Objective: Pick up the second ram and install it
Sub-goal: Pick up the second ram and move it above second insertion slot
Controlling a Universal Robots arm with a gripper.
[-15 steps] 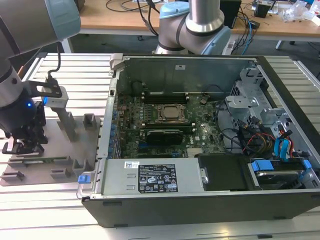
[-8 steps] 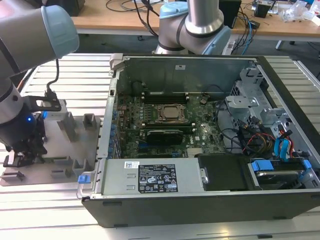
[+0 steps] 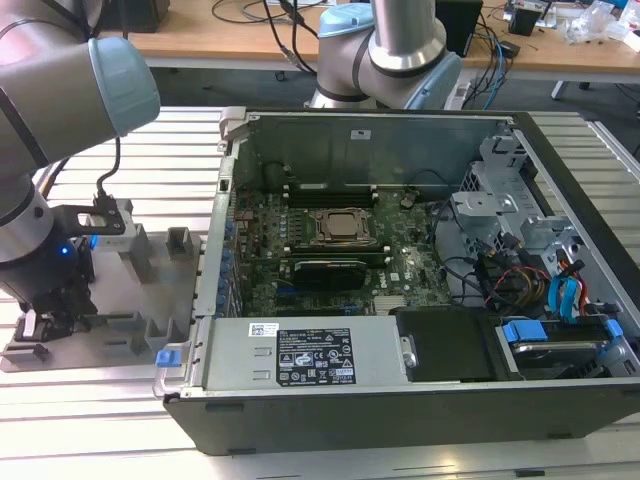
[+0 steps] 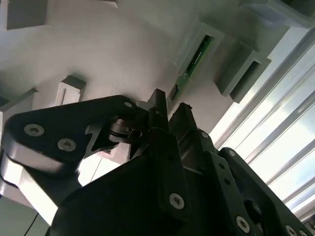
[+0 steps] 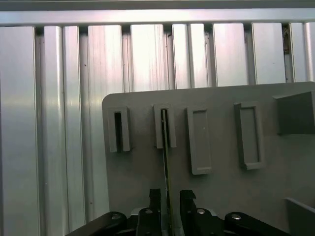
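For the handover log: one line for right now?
stage: pick | claw: open, straddling ram | ram: on edge in tray holder | not lifted

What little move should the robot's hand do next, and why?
Probably squeeze its fingers shut on the second ram. In the first wrist view the gripper sits astride that thin stick, which stands on edge in a slot of the grey holder. A small gap seems to show on each side, so it does not look gripped yet.
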